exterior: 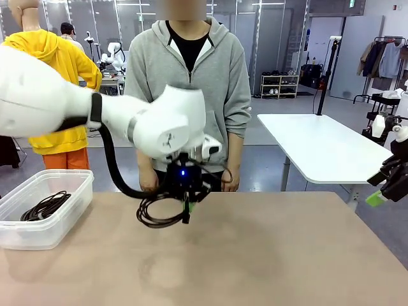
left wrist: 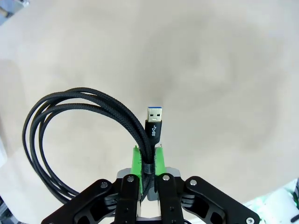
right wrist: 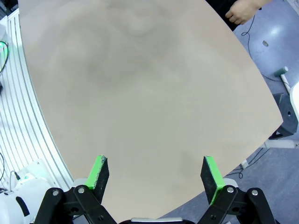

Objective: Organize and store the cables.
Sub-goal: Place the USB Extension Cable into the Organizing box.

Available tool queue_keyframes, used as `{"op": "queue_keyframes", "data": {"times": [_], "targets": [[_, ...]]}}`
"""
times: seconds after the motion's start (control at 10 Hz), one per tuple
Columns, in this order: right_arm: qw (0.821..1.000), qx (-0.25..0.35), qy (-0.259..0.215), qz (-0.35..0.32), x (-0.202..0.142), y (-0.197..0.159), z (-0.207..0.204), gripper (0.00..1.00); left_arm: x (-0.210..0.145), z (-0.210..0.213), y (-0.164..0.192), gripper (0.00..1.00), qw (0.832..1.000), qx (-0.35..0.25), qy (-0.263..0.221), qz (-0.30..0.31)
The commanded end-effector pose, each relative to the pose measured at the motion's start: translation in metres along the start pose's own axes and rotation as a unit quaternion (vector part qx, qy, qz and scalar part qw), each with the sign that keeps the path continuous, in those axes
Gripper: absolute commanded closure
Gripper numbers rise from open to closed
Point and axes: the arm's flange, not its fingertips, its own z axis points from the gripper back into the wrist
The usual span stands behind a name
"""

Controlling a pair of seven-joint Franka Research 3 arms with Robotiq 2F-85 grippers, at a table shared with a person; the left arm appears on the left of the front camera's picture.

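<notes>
The left gripper (exterior: 187, 207) hangs above the middle of the surface (exterior: 255, 255), its green pads (left wrist: 136, 157) pinching a coiled black cable (exterior: 159, 213). In the front view the coil dangles from the gripper toward 8 o'clock, clear of the surface. In the left wrist view the gripper (left wrist: 147, 161) clamps the cable (left wrist: 56, 121) where its strands bunch together; the loop swings out toward 10 o'clock and a USB plug (left wrist: 154, 122) with a blue insert sticks straight up at 12 o'clock, just beyond the pads.

A clear plastic bin (exterior: 44, 207) sits on the surface at the front view's 9 o'clock edge, with another black coil (exterior: 46, 205) lying inside it.

The right gripper (exterior: 382, 185) is held off the surface's edge at 3 o'clock in the front view. In the right wrist view its two green-padded fingers (right wrist: 100, 170) stand spread wide with nothing between them, the gripper (right wrist: 155, 172) looking down on bare surface (right wrist: 140, 93).

A person in a grey hoodie (exterior: 191, 76) stands at the far side at 12 o'clock, one hand (exterior: 231, 182) hanging near the surface's far edge; a hand (right wrist: 243, 11) also shows at 1 o'clock in the right wrist view
</notes>
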Motion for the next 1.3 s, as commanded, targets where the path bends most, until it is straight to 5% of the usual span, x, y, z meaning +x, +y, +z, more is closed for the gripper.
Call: {"op": "queue_keyframes", "data": {"times": [0.0, 0.1, 0.2, 0.3, 0.6, 0.7, 0.9, 1.2], "targets": [[1.0, 0.001, 0.01, -0.007, 0.004, -0.001, 0.001, 0.0, -0.017, 0.018, 0.017, 1.0, 1.0, 0.004, -0.015, -0.022], [1.0, 0.001, 0.01, -0.007, 0.004, -0.001, 0.001, 0.0, -0.024, 0.026, 0.019, 1.0, 0.999, 0.003, -0.026, -0.025], [1.0, 0.001, 0.01, -0.007, 0.004, -0.001, 0.001, 0.0, -0.036, 0.033, 0.017, 1.0, 0.993, -0.016, -0.05, -0.109], [1.0, 0.001, 0.01, -0.007, 0.004, -0.001, 0.001, 0.0, -0.011, 0.039, 0.005, 1.0, 1.0, -0.003, -0.021, -0.013], [1.0, 0.001, 0.01, -0.007, 0.004, -0.001, 0.001, 0.0, -0.011, 0.039, 0.005, 1.0, 1.0, -0.003, -0.021, -0.013], [1.0, 0.001, 0.01, -0.007, 0.004, -0.001, 0.001, 0.0, -0.015, 0.037, 0.008, 0.88, 0.999, -0.005, -0.025, -0.028], [1.0, 0.001, 0.01, -0.007, 0.004, -0.001, 0.001, 0.0, -0.011, 0.042, 0.041, 0.88, 0.998, 0.036, -0.008, -0.043], [1.0, 0.001, 0.01, -0.007, 0.004, -0.001, 0.001, 0.0, -0.028, 0.054, 0.117, 0.88, 0.999, 0.01, -0.006, -0.042]]}}
